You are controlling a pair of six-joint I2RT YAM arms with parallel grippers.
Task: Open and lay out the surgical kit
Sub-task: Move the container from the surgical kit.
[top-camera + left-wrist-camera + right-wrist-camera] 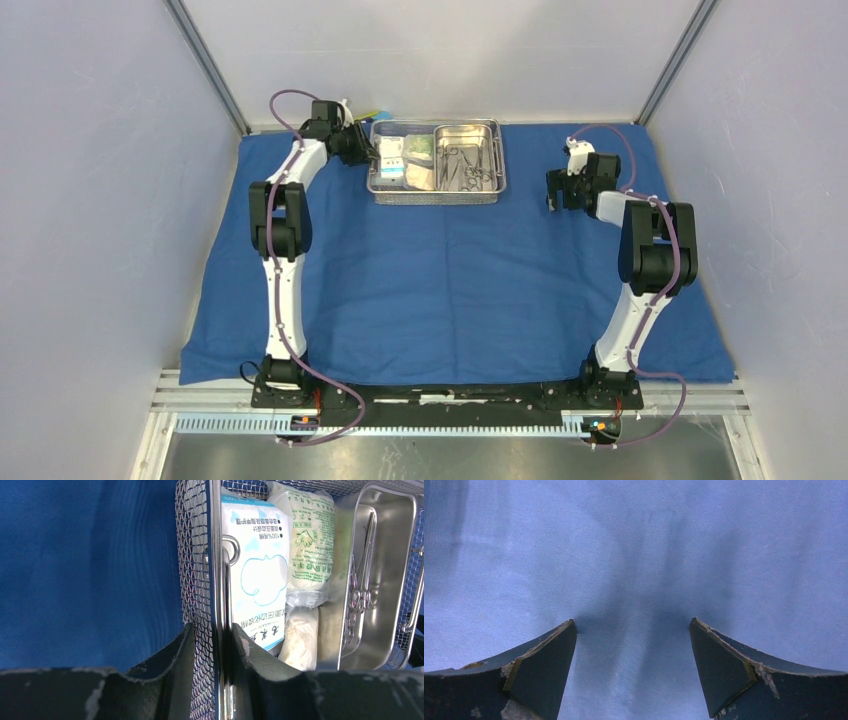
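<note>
Cloth (450,290), big and blue, lies spread out flat, so the kit looks unwrapped. On its far middle sits the mesh tray (437,199), with the steel pan (462,135), the packets (392,165) and the thin tools (470,168) inside it. The step now seems to be moving the tray to a better spot. That calls for a slow, level pull. The left fingers (170,655) pinch the tray's left wall, one inside and one outside. The right fingers (544,655) are spread wide over bare cloth, holding nothing.

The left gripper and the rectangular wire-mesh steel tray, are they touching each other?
Touching. The left wrist view shows the left gripper closed on the rectangular wire-mesh steel tray, one finger pressed against each side of its end wall.
</note>
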